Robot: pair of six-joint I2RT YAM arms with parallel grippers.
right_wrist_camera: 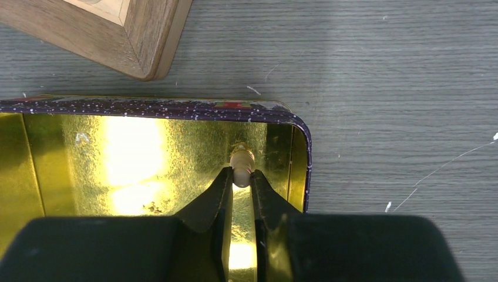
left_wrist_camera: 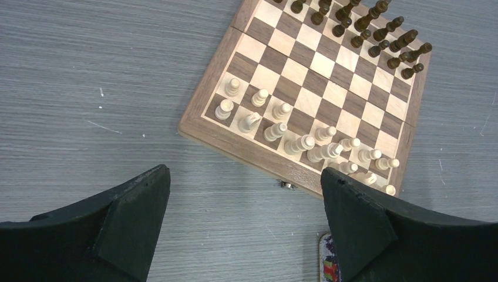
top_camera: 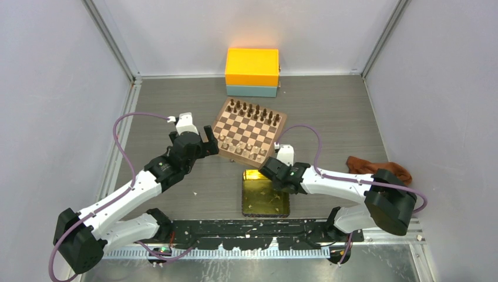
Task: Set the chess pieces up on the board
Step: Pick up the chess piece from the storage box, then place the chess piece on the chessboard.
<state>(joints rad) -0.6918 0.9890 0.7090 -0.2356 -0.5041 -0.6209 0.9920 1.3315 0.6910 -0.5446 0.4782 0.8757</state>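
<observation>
Crowding a corner of the shiny gold square tin tray (right_wrist_camera: pixel 147 108), the right gripper (right_wrist_camera: pixel 241 177) clenches a pale cream wooden chess piece (right_wrist_camera: pixel 242 162), its long axis along the jaws; left gripper (left_wrist_camera: pixel 244 179) released.

White arm links (top_camera: pixel 126 197), black joints (top_camera: pixel 76 244), purple cables (top_camera: pixel 141 114), black tool fingers (left_wrist_camera: pixel 135 217).

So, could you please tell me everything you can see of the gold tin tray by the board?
The tin tray is shallow and square, shiny gold metal inside, with rounded corners and a dark speckled outer wall. It lies flat, open side up, on the grey table, just short of the board at its near corner and apart from it. The right gripper reaches into one corner, shut on a pale chess piece there.
</observation>
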